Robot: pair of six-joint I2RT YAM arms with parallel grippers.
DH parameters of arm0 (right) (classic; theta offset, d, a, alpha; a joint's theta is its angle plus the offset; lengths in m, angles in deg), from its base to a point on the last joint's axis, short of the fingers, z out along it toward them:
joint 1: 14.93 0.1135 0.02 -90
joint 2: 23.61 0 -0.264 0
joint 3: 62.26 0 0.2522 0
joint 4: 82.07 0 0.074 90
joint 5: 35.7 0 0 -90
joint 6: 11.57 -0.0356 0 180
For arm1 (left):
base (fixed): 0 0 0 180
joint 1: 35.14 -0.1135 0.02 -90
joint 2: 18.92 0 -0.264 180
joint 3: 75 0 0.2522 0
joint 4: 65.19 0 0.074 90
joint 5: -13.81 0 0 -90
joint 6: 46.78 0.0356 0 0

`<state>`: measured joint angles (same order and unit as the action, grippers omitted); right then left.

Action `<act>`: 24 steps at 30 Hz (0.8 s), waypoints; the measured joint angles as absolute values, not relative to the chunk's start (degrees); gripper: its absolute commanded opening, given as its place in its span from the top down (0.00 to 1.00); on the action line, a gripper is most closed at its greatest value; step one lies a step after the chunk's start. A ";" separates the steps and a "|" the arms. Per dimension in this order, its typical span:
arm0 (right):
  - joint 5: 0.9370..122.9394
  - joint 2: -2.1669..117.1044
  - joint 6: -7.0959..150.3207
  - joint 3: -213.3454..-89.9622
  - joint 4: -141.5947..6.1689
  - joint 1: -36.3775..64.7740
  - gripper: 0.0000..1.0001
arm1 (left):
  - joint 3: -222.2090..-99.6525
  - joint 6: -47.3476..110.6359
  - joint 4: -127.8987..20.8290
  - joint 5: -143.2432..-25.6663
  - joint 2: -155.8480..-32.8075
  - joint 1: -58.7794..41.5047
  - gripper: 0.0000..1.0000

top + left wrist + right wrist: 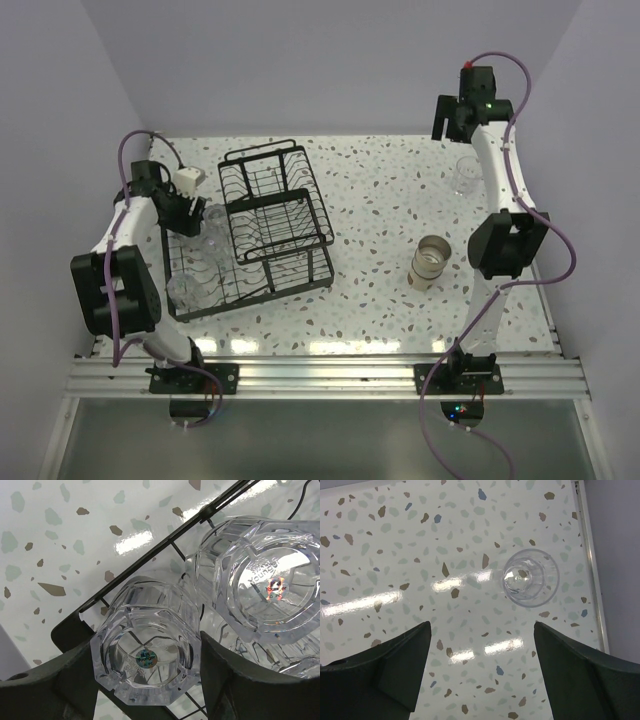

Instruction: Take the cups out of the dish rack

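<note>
Looking down from the top camera, the dish rack (262, 232) sits left of centre on the speckled bench (370, 300). Its left-hand basket holds a cluster of clear cups (190, 285); at least three show, though I cannot count them surely. The left fingers (197, 218) are down among them at the basket's upper end. Two cups stand out on the bench: a tan cup (430, 262) right of centre and a lone clear cup (465, 176) at the upper right, with the right fingers (455, 118) raised above it. From the left wrist, the fingers lie against both sides of the held cup (145, 660) and look closed on it, with rack wire behind. Whether it rests on the wire or hangs clear I cannot tell. A neighbouring cup (270, 580) crowds it at the upper right. From the right wrist, the fingers are spread wide with nothing between them, and the lone clear cup stands apart in the upper right of the frame. I judge the unloading partly done: two cups are out, one is in the grip, and the other clear ones are left.
</note>
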<state>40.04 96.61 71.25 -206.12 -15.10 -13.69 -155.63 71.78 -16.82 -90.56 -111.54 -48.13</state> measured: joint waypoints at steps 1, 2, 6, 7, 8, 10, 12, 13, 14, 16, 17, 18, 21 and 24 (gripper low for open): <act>40.04 96.61 71.31 -206.12 -15.08 -13.69 0.13 | -155.63 71.80 -16.65 -90.78 -111.54 -48.13 0.67; 40.06 96.61 71.38 -206.12 -15.12 -13.69 0.13 | -155.63 71.82 -16.56 -90.96 -111.54 -48.13 0.72; 40.12 96.61 71.38 -206.12 -15.10 -13.52 0.13 | -155.85 72.35 -15.55 -91.00 -111.34 -48.22 1.00; 40.28 96.61 71.42 -206.17 -15.10 -13.41 0.13 | -156.09 72.46 -14.96 -90.96 -111.23 -48.24 1.00; 40.34 96.61 71.47 -206.19 -15.12 -13.26 0.13 | -156.57 72.63 -14.18 -90.94 -111.10 -48.26 1.00; 40.71 96.61 71.71 -206.28 -15.14 -12.82 0.13 | -157.80 72.98 -12.62 -90.94 -110.62 -48.44 1.00; 41.94 96.61 71.99 -206.32 -15.16 -12.23 0.13 | -159.46 73.31 -11.09 -90.89 -109.64 -48.87 1.00; 42.48 96.61 72.06 -206.45 -15.21 -11.84 0.13 | -160.29 73.59 -10.53 -90.87 -108.94 -49.16 1.00; 43.69 96.61 72.06 -206.52 -15.27 -11.51 0.13 | -161.27 73.99 -9.78 -90.76 -108.17 -49.46 1.00; 46.66 96.39 72.01 -206.58 -15.78 -11.05 0.13 | -163.37 74.34 -9.04 -90.56 -106.49 -49.99 1.00; 48.38 96.17 71.97 -206.58 -16.17 -10.81 0.13 | -164.79 74.34 -8.52 -90.41 -105.86 -50.21 1.00; 50.72 95.80 71.77 -206.58 -16.71 -10.68 0.12 | -166.54 74.27 -8.27 -90.32 -105.44 -50.38 1.00; 58.66 93.73 71.29 -205.77 -19.93 -10.42 0.08 | -173.77 73.24 -7.97 -90.87 -105.31 -50.58 1.00; 68.03 88.79 71.42 -201.99 -26.40 -9.63 0.02 | -184.13 70.77 -6.90 -93.80 -106.32 -50.67 1.00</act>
<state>68.03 88.79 71.42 -201.99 -26.40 -9.63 -184.13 70.77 -6.90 -93.80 -106.32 -50.67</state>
